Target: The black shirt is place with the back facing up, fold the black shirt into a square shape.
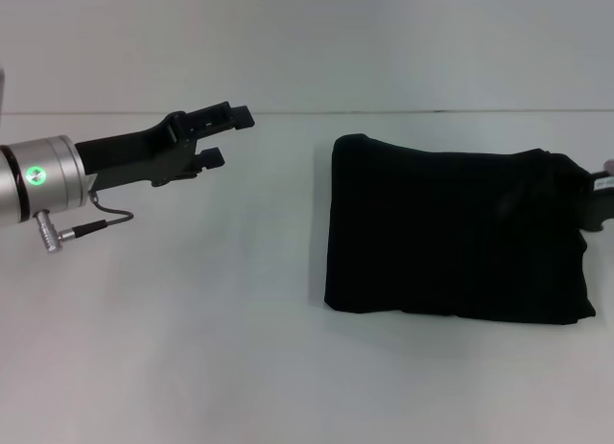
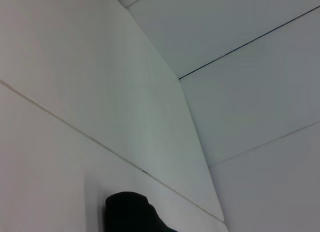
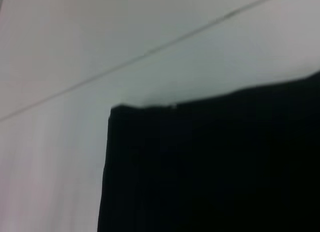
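On the right half of a plain white table (image 1: 192,348), the black shirt (image 1: 451,233) lies folded into a compact, roughly rectangular block, its near edge straight and its far-left corner softly rounded. The left gripper (image 1: 221,134) hovers well apart from it, off to the left and toward the far side, its two black fingers (image 1: 233,116) pointing right toward the cloth and standing somewhat apart with nothing between them. A brushed-metal wrist cuff with a green light sits behind the fingers, a thin grey cable looping beneath it. The right gripper (image 1: 597,197) shows only as a dark sliver at the shirt's far-right edge, touching or just beside the fabric; whether its fingers are parted or closed cannot be told. The garment is matte, soft and unmarked on its visible face, with faint ripples across the top layer. From the right wrist, a squared corner of the shirt (image 3: 210,167) fills the view against the pale surface.
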You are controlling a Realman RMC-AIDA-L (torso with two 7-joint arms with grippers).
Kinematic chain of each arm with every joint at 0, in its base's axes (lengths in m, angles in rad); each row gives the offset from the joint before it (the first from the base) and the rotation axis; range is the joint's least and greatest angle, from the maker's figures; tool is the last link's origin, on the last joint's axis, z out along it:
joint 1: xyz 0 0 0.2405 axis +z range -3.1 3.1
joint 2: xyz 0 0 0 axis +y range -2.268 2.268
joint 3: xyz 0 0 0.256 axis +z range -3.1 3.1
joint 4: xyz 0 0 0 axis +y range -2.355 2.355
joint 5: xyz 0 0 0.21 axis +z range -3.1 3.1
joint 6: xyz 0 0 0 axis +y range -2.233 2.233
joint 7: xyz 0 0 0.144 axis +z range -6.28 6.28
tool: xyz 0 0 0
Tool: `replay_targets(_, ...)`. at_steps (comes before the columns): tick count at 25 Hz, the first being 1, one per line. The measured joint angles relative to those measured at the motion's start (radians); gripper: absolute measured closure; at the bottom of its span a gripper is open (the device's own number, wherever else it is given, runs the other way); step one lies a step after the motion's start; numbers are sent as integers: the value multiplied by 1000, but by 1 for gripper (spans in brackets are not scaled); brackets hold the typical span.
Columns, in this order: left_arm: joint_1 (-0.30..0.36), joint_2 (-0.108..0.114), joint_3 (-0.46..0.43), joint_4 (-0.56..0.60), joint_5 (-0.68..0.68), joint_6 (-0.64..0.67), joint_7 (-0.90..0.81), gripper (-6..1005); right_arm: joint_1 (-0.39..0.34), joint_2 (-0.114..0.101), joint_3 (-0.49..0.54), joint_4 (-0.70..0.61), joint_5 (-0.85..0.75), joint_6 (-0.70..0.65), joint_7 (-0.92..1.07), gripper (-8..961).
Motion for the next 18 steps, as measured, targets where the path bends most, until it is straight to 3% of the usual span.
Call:
replay_targets(3, -2, 1, 0, 0, 0, 0, 2, 50, -1, 1, -35, 21, -39, 29, 22, 609)
replay_targets(6, -1, 2, 0, 1, 0, 1, 3, 51, -8, -14, -37, -2, -106, 8, 48, 611)
replay_targets(10, 4, 7, 0, 2, 1, 19, 3, 51, -51, -53, -7, -107, -113, -47, 65, 600)
replay_targets(13, 15, 13, 2, 6, 16, 72, 3, 51, -71, -89, 72, -134, -54, -73, 40, 591)
replay_targets(18, 21, 21, 4, -2, 106, 213, -12, 51, -78, -117, 141, -121, 53, -103, -38, 577)
